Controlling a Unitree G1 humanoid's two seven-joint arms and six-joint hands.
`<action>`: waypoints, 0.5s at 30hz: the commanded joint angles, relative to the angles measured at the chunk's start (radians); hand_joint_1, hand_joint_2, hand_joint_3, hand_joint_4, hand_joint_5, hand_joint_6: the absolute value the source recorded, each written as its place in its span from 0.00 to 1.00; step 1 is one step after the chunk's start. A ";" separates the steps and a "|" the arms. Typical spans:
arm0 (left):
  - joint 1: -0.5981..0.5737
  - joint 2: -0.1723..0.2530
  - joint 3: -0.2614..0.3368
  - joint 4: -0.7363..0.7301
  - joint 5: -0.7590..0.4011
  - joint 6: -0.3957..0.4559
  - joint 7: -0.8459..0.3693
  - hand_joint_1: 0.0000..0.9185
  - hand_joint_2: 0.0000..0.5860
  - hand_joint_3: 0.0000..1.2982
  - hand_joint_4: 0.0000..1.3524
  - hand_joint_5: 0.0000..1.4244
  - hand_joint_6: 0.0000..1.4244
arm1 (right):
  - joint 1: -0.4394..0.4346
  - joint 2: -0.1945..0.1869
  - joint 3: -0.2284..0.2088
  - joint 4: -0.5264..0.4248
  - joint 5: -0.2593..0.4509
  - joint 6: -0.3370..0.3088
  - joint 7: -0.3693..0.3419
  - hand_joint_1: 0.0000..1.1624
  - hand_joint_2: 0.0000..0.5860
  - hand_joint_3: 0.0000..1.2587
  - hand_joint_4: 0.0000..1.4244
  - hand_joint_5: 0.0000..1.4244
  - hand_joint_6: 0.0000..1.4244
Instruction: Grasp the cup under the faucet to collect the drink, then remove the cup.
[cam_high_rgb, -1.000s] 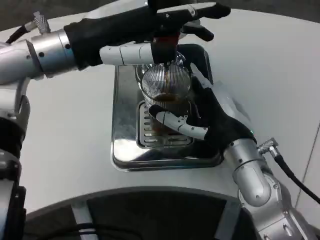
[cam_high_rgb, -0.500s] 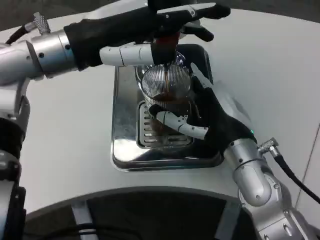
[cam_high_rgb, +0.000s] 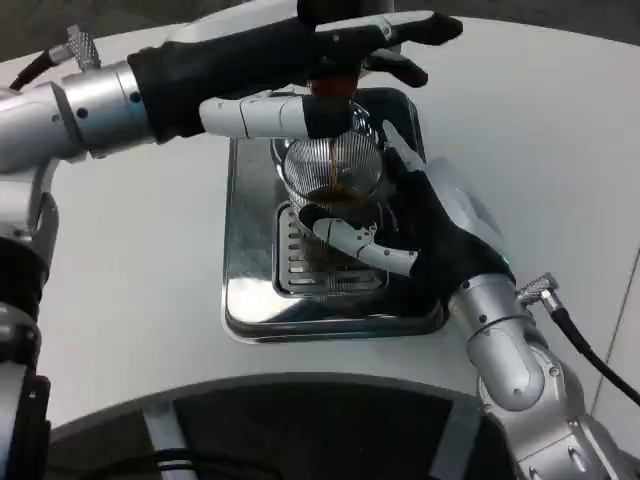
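Right hand (cam_high_rgb: 425, 235) wrapped around the ribbed glass cup (cam_high_rgb: 333, 170), thumb across its near side, fingers toward its far side, palm against its right. Cup upright, long axis vertical, sitting directly ahead-left of that palm, over the grille of the steel drip tray (cam_high_rgb: 250, 290) on the white counter (cam_high_rgb: 140, 250). Dark drink pooling inside. Left hand (cam_high_rgb: 300, 75) above the cup, pressing at the faucet (cam_high_rgb: 335, 85), fingers extended, not clenched. Probably filling; removal likely toward the right hand's own side, kept level.
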 joint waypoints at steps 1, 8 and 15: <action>0.052 0.017 -0.020 0.005 0.037 0.007 -0.025 0.00 0.12 0.06 0.03 0.11 0.00 | 0.014 0.006 0.002 -0.017 0.007 0.004 -0.012 0.38 0.32 0.00 0.00 0.00 0.00; 0.056 0.017 -0.015 -0.003 0.025 0.027 -0.030 0.00 0.12 0.06 0.04 0.11 0.00 | 0.020 0.007 0.003 -0.029 0.005 0.009 -0.010 0.38 0.32 0.00 0.00 0.00 0.00; 0.052 0.010 0.015 -0.009 -0.017 0.105 -0.029 0.00 0.12 0.06 0.05 0.13 0.01 | 0.025 0.008 0.005 -0.039 0.003 0.015 -0.008 0.38 0.32 0.00 0.00 0.00 0.00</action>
